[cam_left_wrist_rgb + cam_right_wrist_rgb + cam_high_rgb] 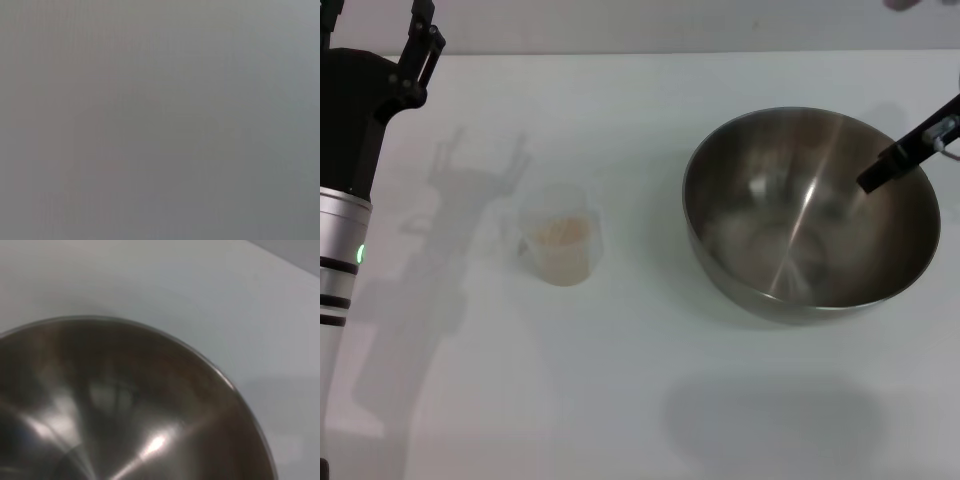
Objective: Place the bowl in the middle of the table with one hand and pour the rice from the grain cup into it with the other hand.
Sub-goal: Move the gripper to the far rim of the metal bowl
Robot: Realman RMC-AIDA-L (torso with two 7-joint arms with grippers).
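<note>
The steel bowl [810, 212] sits right of centre on the white table [620, 400], and the right gripper [905, 150] reaches in from the right, one dark finger over the bowl's right rim; whether it pinches the rim I cannot tell. The clear cup [558, 246], holding a little rice [560, 230], stands apart to the left. The left gripper [412, 45] hangs at the far left with fingers spread. The right wrist view shows the bowl's shiny inside [125, 410] and the white table beyond it; the left wrist view shows blank grey.
</note>
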